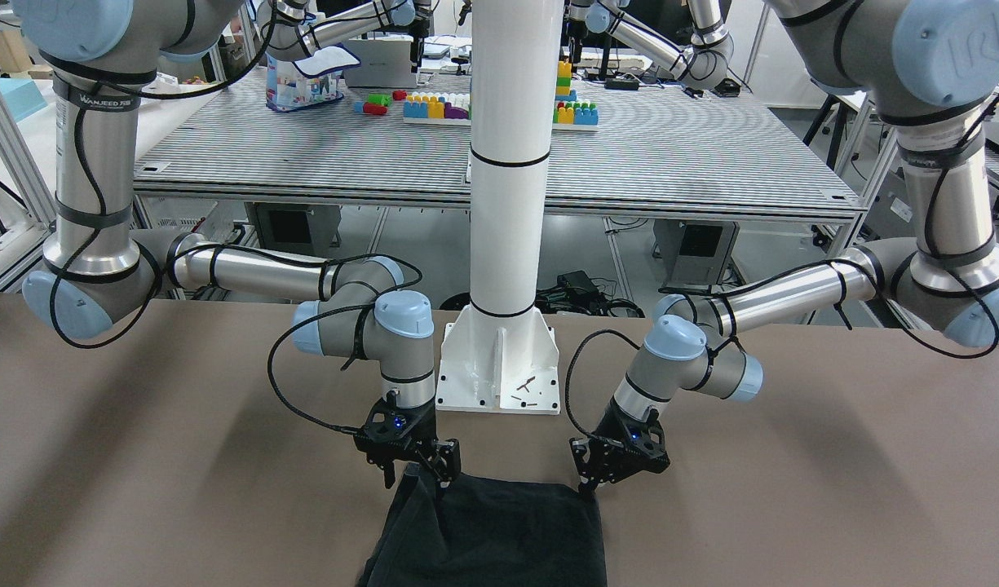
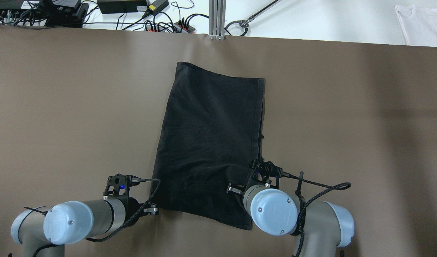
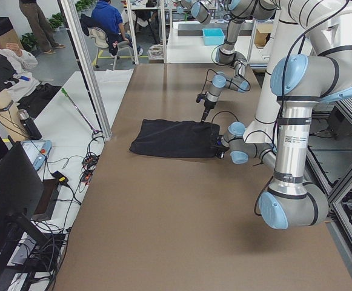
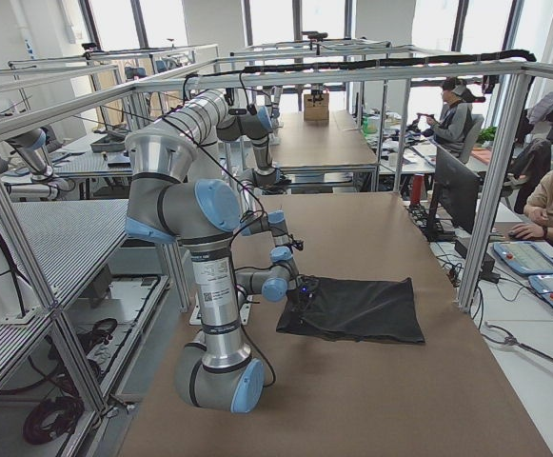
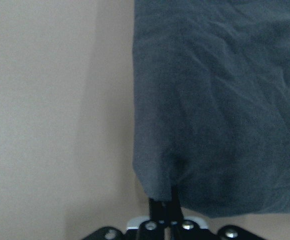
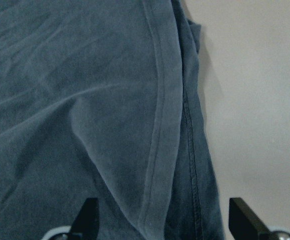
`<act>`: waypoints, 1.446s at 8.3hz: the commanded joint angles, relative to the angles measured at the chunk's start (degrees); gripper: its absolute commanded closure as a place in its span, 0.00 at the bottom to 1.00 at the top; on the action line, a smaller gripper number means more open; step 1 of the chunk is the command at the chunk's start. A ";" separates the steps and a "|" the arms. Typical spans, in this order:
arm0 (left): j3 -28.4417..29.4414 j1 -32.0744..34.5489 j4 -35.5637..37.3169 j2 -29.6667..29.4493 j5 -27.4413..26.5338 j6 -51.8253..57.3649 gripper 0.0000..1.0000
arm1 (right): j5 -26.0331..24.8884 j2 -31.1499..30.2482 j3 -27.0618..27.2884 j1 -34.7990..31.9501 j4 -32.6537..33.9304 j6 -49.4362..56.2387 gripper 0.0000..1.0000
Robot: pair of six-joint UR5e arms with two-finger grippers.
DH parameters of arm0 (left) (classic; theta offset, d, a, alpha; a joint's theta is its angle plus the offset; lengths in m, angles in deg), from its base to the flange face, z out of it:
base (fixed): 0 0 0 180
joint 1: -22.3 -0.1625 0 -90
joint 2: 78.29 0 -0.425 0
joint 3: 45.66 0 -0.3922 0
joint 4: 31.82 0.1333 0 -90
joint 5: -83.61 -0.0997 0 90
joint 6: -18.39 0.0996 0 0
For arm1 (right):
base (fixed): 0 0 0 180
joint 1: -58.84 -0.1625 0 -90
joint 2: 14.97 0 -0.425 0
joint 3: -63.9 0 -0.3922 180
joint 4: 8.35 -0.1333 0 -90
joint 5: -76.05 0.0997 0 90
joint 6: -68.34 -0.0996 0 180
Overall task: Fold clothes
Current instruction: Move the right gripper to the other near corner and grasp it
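The black garment (image 2: 211, 142) lies flat on the brown table, its long side running away from me; it also shows in the front view (image 1: 491, 538). My left gripper (image 2: 155, 209) sits low at the near left corner and is shut on that corner (image 5: 157, 187). My right gripper (image 1: 417, 481) stands over the near right part of the garment, jaws wide open. Its fingers (image 6: 87, 216) straddle the hemmed right edge (image 6: 159, 150), and a ridge of fabric rises between them. That near right corner shows just below my right wrist in the overhead view.
The white pole's base plate (image 1: 499, 371) is bolted to the table just behind both grippers. Cables and power bricks (image 2: 132, 7) lie beyond the far table edge. Operators sit beyond the far long side of the table (image 3: 0, 73) (image 4: 552, 200).
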 commanded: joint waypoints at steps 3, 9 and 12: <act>0.14 0.00 0.01 -0.13 -0.01 0.05 1.00 | -2.32 0.06 -3.02 2.38 -0.34 -1.88 0.10; 0.14 0.00 0.01 -0.21 0.08 0.05 1.00 | -4.77 1.20 -4.08 2.47 -0.35 -6.79 0.21; 0.14 0.00 0.01 -0.13 0.08 0.05 1.00 | -5.05 2.07 -5.39 2.56 -0.34 -7.41 0.21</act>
